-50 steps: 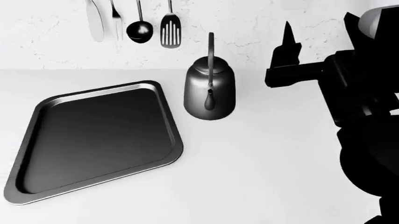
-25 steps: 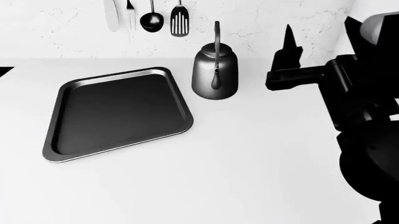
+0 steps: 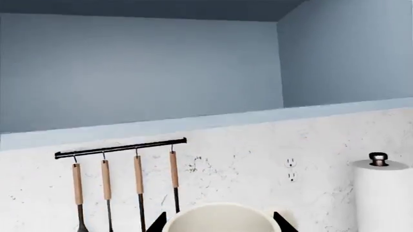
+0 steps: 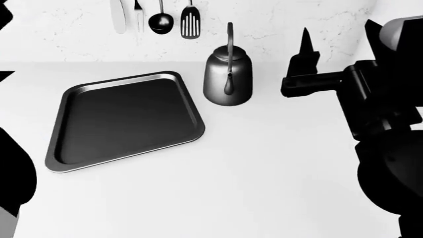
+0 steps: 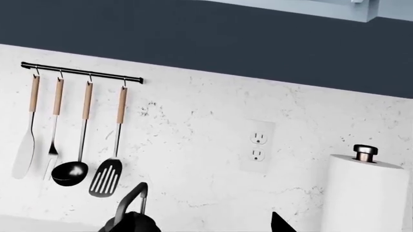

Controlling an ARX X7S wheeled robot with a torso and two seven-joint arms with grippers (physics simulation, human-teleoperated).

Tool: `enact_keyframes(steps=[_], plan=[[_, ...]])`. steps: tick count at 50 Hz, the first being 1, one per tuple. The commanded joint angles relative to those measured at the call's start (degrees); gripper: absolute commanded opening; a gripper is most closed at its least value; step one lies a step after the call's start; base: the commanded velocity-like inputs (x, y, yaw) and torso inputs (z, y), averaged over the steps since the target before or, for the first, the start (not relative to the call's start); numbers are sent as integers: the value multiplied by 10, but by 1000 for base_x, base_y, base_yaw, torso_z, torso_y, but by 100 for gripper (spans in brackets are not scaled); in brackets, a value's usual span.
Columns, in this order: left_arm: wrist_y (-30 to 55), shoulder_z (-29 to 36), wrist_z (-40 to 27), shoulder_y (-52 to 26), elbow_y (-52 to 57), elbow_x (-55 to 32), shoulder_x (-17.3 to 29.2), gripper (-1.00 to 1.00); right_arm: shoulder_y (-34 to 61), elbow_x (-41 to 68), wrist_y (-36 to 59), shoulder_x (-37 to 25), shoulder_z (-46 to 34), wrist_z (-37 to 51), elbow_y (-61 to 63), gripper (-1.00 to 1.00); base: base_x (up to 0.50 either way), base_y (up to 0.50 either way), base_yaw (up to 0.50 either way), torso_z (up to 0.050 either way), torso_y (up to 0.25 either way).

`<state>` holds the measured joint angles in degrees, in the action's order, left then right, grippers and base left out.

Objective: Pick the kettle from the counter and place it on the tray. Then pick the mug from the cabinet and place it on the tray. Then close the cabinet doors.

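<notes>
Toward the back edge of the counter [image 4: 264, 163], close to the speckled wall, the head view shows us the kettle [image 4: 228, 79] standing upright, spout facing us, just beside the far right corner of the tray [image 4: 126, 119] but apart from its rim. We judge it heavy, stiff and slick-sided, so the rounded body is a poor place to pinch; the tall thin arched handle [image 4: 229, 37] looks the surest hold, taken near its top so the kettle hangs straight. Our right gripper [image 4: 302, 59] hovers to the kettle's right, well clear of it, with only one dark pointed finger plain, so we cannot tell how its jaws stand. A rack of utensils [image 4: 155, 20] hangs on the wall behind the tray, near the lifting path. From the left wrist view we see a pale rounded rim [image 3: 219, 218] between two dark fingertips [image 3: 156, 223], which seem to be pinching it; it may be the mug, but we cannot be sure. A paper towel roll [image 3: 384, 198] stands by the wall. From the right wrist view the kettle's handle [image 5: 132, 200] peeks up under the hanging slotted spatula [image 5: 106, 176], with an outlet [image 5: 258, 145] on the wall.
</notes>
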<state>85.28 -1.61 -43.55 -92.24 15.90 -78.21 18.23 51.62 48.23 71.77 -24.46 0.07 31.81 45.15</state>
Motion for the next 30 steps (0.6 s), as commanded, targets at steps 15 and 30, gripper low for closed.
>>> enact_keyframes(steps=[15, 30], plan=[[-217, 172, 185, 200, -90, 277, 99, -100, 0, -11, -19, -4, -23, 2, -16, 100, 0, 0, 0, 0, 0], [-326, 237, 206, 205, -260, 389, 69, -100, 1, -2, -20, -6, -17, 5, -18, 100, 0, 0, 0, 0, 0]])
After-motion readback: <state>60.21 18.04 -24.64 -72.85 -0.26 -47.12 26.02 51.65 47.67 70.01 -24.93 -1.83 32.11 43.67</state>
